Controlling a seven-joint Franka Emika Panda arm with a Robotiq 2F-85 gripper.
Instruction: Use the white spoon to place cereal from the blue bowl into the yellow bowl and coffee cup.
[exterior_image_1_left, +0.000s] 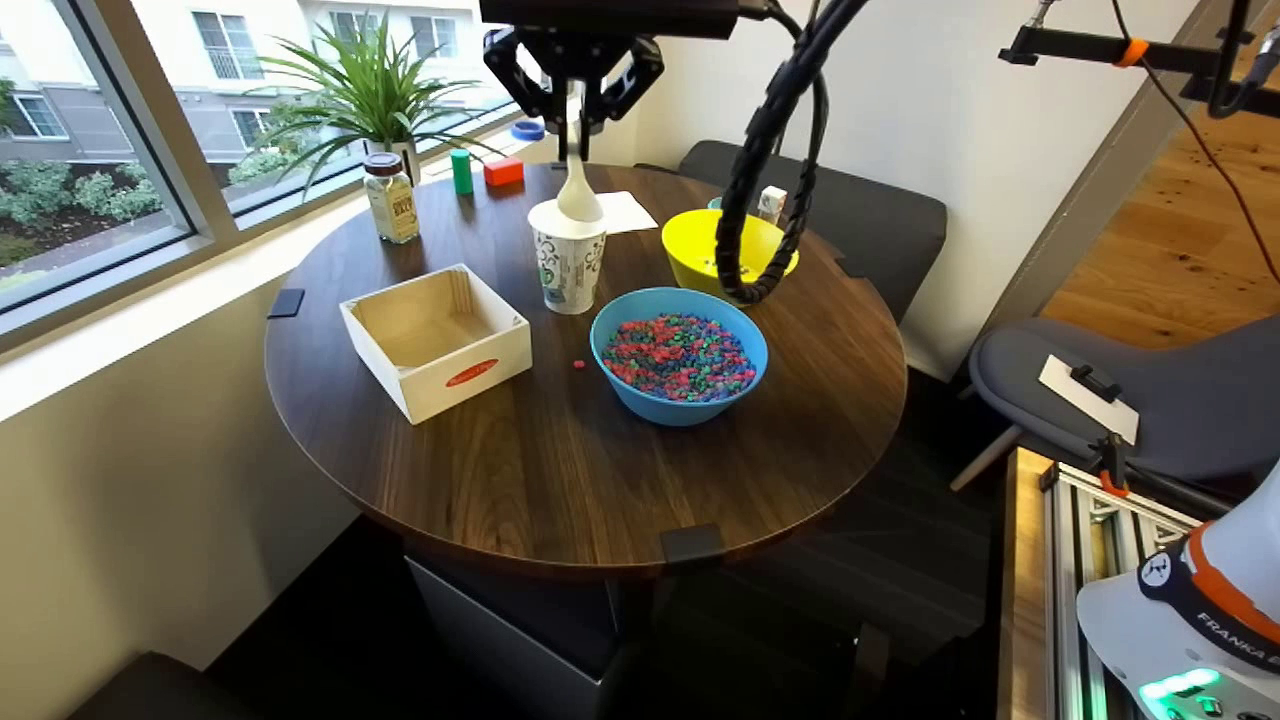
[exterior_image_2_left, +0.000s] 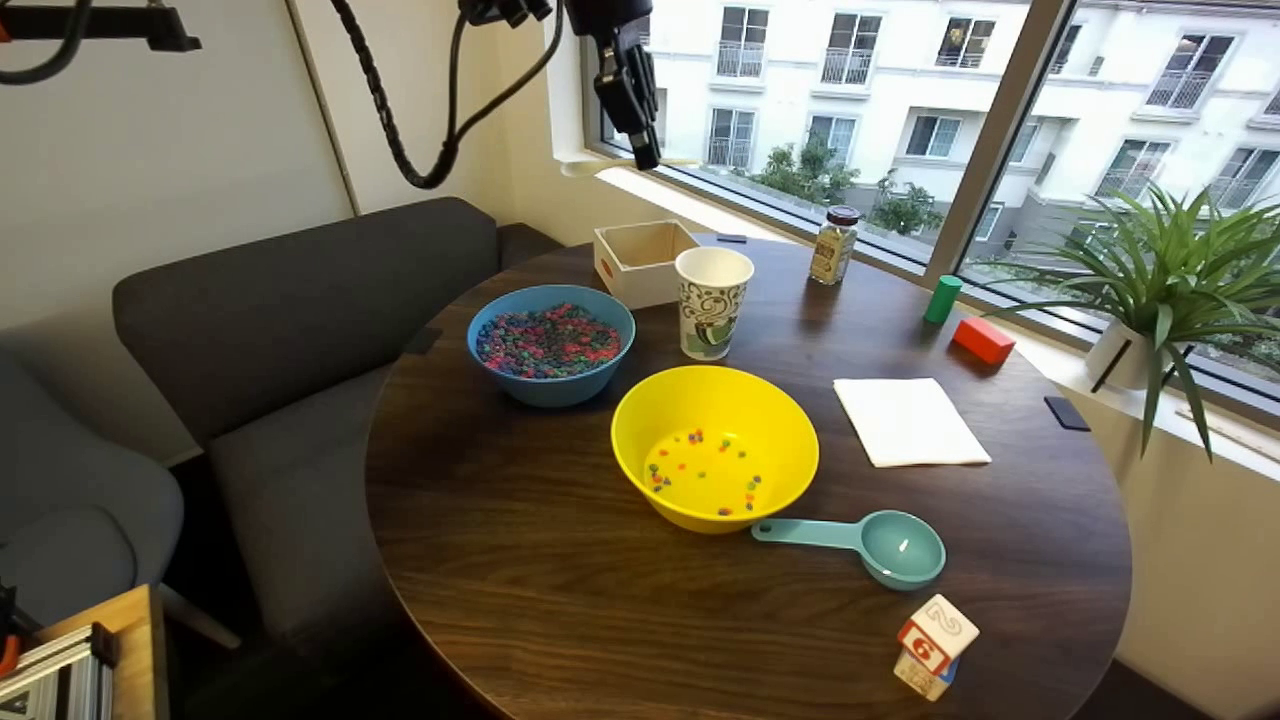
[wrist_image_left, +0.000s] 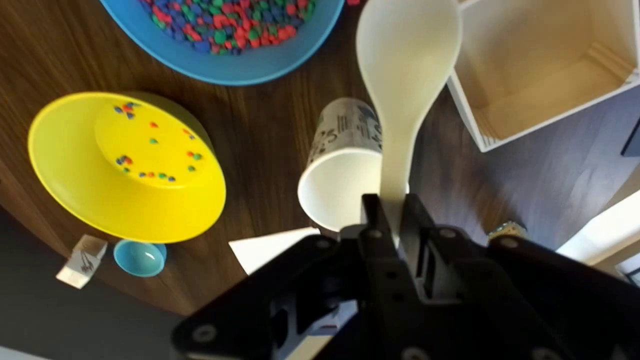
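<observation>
Round dark table (exterior_image_1_left: 560, 480), big window (exterior_image_2_left: 1000, 140) onto a pale building (exterior_image_2_left: 900, 90), plant (exterior_image_2_left: 1180, 270) on the bright sill (exterior_image_1_left: 150, 305), grey bench (exterior_image_2_left: 300, 315), grey chair (exterior_image_1_left: 1200, 400), pale walls (exterior_image_1_left: 930, 90), dark floor (exterior_image_1_left: 910, 530), daylight streaming in.

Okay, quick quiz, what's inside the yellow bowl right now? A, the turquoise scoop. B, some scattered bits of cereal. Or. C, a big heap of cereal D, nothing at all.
B: the wrist view looks into the yellow bowl and shows small colored cereal pieces strewn thinly over its bottom, with most of that bottom left bare.
</observation>
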